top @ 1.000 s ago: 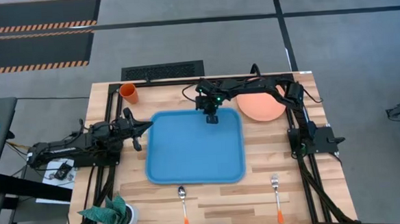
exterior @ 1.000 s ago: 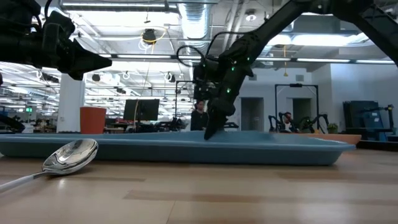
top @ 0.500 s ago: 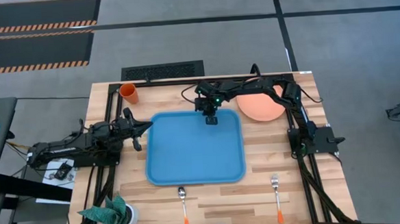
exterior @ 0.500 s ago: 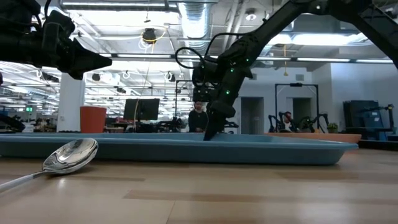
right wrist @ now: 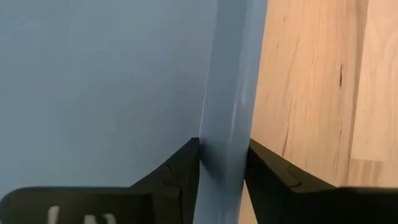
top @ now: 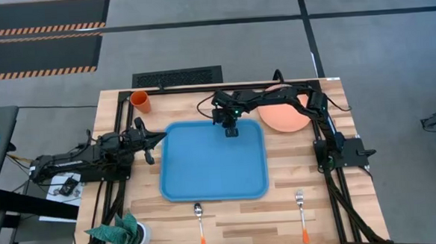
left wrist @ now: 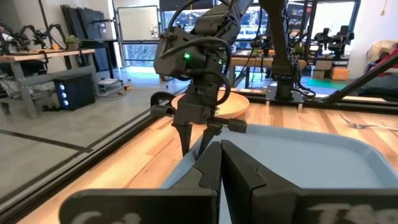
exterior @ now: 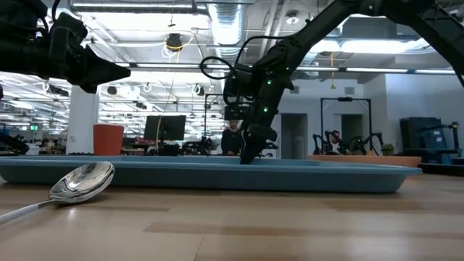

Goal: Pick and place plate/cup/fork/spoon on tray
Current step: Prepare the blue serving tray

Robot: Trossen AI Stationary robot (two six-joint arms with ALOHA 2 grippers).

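The blue tray (top: 213,167) lies flat in the middle of the table. My right gripper (top: 231,130) points down at the tray's far rim, part open. My left gripper (top: 159,138) is shut and empty, above the table just left of the tray. The salmon plate (top: 281,119) lies beyond the tray's far right corner, partly under my right arm. The orange cup (top: 141,102) stands upright at the far left. The spoon (top: 199,220) and the fork (top: 301,207) lie by the near edge, handles toward it. My right gripper straddles the tray's far rim (right wrist: 227,124), right of the rim's middle, one finger (right wrist: 180,168) inside the tray and the other (right wrist: 270,168) outside it. The fingers come from above, pointing down, across the rim. The tray lies flat on the table.
A green cloth in a white container (top: 119,233) stands at the near left corner. A black grille (top: 177,78) lies past the table's far edge. Black frame rails run along the table's left, right and far sides.
My right arm's wrist has turned a little above the tray's far rim, and its gripper has shifted slightly toward the table's right, staying at the rim.
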